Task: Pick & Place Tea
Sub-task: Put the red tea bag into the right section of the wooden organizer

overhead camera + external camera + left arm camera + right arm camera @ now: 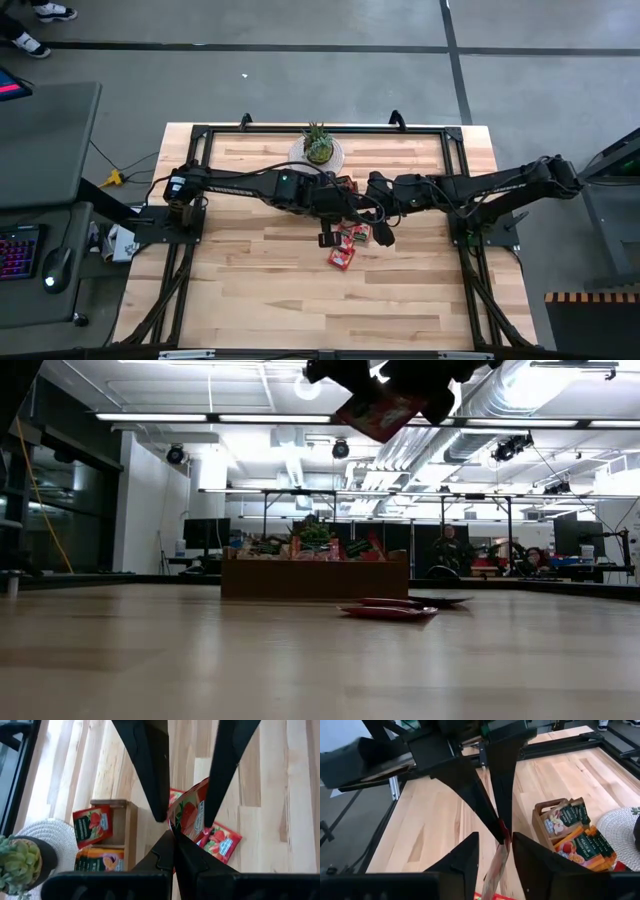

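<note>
both grippers meet above table centre. left gripper (501,831) fingers clamped on a red tea sachet (190,815), held in the air. right gripper (172,827) fingers apart, straddling it. more sachets (342,257) lie below; others in wooden tray (540,817).

Both arms meet above the wooden tray (345,186).
Left gripper (335,232) is clamped tight, raised just beside the tray; right gripper (378,235) faces it tip to tip, fingers (465,855) parted.
</note>
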Tool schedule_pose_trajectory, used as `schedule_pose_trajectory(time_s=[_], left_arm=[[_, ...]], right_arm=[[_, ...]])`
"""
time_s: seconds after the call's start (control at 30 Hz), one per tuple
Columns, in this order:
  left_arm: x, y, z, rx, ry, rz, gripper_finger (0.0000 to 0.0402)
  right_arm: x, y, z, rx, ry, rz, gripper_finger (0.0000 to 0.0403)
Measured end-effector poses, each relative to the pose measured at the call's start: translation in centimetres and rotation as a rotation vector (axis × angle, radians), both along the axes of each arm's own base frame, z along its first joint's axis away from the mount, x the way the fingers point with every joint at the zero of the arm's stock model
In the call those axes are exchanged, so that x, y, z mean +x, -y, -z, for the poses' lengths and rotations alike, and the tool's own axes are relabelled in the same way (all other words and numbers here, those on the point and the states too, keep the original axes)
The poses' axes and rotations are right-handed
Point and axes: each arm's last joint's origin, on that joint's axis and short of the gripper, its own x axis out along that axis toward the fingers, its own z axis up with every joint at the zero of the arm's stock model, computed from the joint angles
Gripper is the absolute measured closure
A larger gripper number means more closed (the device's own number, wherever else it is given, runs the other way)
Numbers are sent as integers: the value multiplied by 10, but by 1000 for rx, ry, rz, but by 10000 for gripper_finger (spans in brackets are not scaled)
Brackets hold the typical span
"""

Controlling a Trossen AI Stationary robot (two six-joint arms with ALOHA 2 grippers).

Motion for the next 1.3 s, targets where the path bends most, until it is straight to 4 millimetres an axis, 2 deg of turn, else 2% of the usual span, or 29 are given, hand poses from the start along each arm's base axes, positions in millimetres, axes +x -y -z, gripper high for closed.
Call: schedule_pose_trajectory(time_s=[0.33,0.5,0.9,1.03,1.3], left_arm=[[2,0,-1,-10,25,-5,401],[2,1,-1,-27,26,-10,401],[2,0,-1,-25,26,-15,395],[1,0,-1,-22,16,-16,352],[-4,-3,2,19,-15,-121,212]], right_arm=[[0,0,0,-7,0,-3,349],[0,0,0,-17,3,-9,397],[0,1,0,-20,5,18,402],[0,1,0,-28,1,38,402],[-3,2,3,-46,-38,76,403]])
